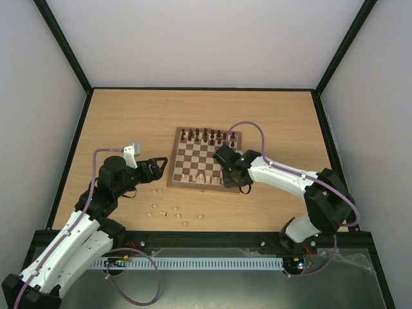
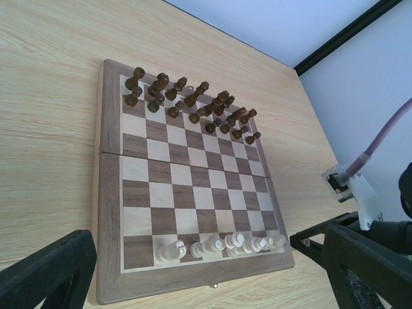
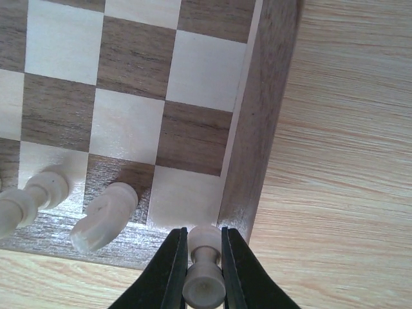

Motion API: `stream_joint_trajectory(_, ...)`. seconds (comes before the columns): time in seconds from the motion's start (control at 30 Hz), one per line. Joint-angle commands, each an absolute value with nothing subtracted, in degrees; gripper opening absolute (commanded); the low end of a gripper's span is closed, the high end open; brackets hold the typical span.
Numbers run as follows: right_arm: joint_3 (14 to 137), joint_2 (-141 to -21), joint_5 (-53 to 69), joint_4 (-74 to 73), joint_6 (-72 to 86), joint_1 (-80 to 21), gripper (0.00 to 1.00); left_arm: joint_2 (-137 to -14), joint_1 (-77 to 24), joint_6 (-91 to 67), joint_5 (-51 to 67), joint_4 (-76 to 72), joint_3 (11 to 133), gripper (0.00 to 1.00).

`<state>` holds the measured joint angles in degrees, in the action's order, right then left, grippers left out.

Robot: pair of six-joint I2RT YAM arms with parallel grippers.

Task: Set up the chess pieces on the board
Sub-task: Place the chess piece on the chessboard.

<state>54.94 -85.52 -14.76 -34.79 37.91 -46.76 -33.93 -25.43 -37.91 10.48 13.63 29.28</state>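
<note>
The board [image 1: 199, 158] lies mid-table, with dark pieces [image 1: 206, 135] along its far rows. Several pale chess pieces [image 1: 201, 177] stand in its near row, shown closer in the left wrist view [image 2: 222, 244]. More pale pieces [image 1: 174, 211] lie loose on the table in front. My right gripper [image 3: 205, 248] is shut on a pale spool-shaped piece [image 3: 205, 270], held over the board's near right corner [image 3: 193, 206]. Two placed pieces [image 3: 103, 215] stand just left of it. My left gripper [image 1: 158, 166] hangs open beside the board's left edge, nothing between its fingers [image 2: 48, 270].
A dark frame [image 1: 71, 161] rims the wooden table. The right arm [image 1: 290, 180] reaches in from the right over bare wood. A purple cable [image 1: 254, 129] loops above the board's far right corner.
</note>
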Motion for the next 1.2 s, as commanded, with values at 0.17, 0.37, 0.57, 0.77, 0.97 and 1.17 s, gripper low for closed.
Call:
stream_joint_trajectory(0.17, 57.03, -89.62, -14.70, -35.58, 34.07, -46.15, 0.08, -32.57, -25.22, -37.53, 9.47, 14.53, 29.88, 0.99)
stream_joint_trajectory(0.37, 57.05, -90.31, -14.29, -35.06, 33.84, -46.22, 0.11, -32.42, -25.22, -37.52, 9.29, 14.94, 30.01, 0.99)
stream_joint_trajectory(0.57, 56.77, -90.28, -13.89, -33.86, 33.49, -46.04, 0.12, -32.41, -25.22, -37.57, 9.23, 15.07, 30.08, 0.99)
stream_joint_trajectory(0.77, 56.59, -91.05, -13.49, -32.88, 32.96, -45.41, 0.12, -32.25, -25.22, -37.53, 8.97, 15.55, 30.45, 0.99)
stream_joint_trajectory(0.97, 56.40, -90.08, -13.59, -33.29, 32.96, -45.26, 0.23, -32.16, -25.22, -37.60, 8.83, 15.64, 30.43, 0.99)
stream_joint_trajectory(1.17, 56.52, -87.26, -14.69, -34.94, 33.46, -45.22, 0.34, -32.08, -25.22, -37.60, 8.83, 15.91, 30.82, 0.99)
